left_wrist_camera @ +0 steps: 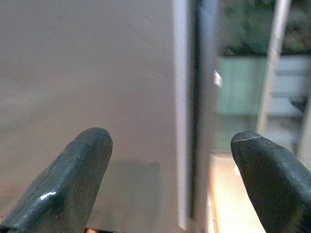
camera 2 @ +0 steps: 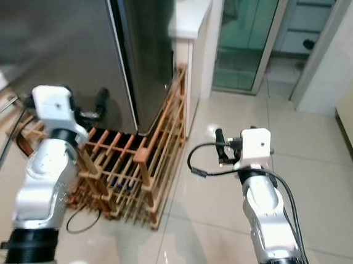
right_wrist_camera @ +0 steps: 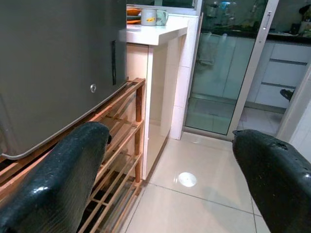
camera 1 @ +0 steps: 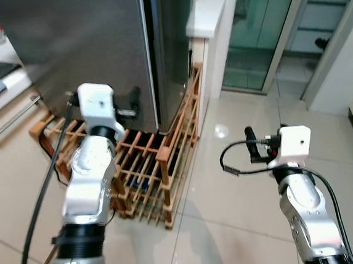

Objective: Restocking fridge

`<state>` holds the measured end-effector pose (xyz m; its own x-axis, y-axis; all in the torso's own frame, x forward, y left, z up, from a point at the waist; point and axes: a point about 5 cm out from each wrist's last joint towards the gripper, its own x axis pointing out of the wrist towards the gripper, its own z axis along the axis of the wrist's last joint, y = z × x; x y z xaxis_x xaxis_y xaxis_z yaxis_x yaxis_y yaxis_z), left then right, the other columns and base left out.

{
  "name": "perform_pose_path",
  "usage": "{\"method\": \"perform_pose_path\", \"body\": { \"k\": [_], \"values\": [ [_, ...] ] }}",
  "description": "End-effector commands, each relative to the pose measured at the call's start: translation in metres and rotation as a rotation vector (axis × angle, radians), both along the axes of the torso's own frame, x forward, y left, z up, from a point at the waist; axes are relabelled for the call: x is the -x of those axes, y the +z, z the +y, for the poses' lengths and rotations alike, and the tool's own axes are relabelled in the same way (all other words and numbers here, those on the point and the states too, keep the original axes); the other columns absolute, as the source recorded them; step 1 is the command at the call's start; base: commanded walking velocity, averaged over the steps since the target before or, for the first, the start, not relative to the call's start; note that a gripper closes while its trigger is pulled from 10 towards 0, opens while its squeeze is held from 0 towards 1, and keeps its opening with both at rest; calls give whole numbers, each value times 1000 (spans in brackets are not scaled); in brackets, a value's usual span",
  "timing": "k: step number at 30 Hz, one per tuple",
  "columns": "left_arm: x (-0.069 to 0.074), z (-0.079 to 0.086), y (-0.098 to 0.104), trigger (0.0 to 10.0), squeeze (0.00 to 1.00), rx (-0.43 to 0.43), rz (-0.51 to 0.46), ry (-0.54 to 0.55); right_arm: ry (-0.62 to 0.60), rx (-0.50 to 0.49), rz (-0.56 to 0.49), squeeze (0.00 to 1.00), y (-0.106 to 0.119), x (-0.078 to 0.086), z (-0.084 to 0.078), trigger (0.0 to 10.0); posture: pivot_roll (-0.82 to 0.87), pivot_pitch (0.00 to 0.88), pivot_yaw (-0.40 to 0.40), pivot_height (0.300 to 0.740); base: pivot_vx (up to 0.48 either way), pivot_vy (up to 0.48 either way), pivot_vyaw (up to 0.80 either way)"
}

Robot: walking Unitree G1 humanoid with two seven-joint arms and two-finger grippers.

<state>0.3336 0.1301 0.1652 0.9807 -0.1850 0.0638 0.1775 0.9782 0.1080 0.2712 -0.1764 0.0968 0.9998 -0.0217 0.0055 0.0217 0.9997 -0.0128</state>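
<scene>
Glossy cream floor tiles (camera 1: 243, 182) fill the lower half of the kitchen and mirror a ceiling light. At twelve o'clock, slightly toward eleven, stands the fridge (camera 1: 82, 47), a tall grey steel body with its door closed and a dark seam running down its front edge. A slatted wooden rack (camera 1: 161, 164) wraps around the fridge's base and reaches along its side. Just beside the fridge, at about one o'clock, is a white counter (right_wrist_camera: 155, 35) carrying a mug and an orange dish. Beyond it, from one to two o'clock, green-tinted sliding glass doors (camera 1: 260, 32) open onto another room with white drawers. At ten o'clock a pale cabinet with a metal bar handle (camera 1: 14, 118) sits low against the wall.

The left gripper (camera 1: 131, 104) is raised close in front of the fridge door, near the seam, its fingers spread wide with nothing between them. The right gripper (camera 1: 250, 143) hangs over bare tile at about four o'clock, well apart from the fridge, fingers likewise wide apart and holding nothing.
</scene>
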Motion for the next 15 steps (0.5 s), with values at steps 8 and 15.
{"method": "perform_pose_path", "body": {
  "k": [8, 15],
  "values": [
    [-39, -11, 6, 10000, 0, 44, 40, 19, -7, -12, 16, 0, -5, 4, 1, 10000, -41, 0, 8, 740, 0, 0, 0],
    [-53, -23, 12, 10000, 0, 86, 50, -4, -19, -8, 20, 0, -6, 9, 0, 10000, -72, 0, 17, 740, 0, 0, 0]
  ]
}}
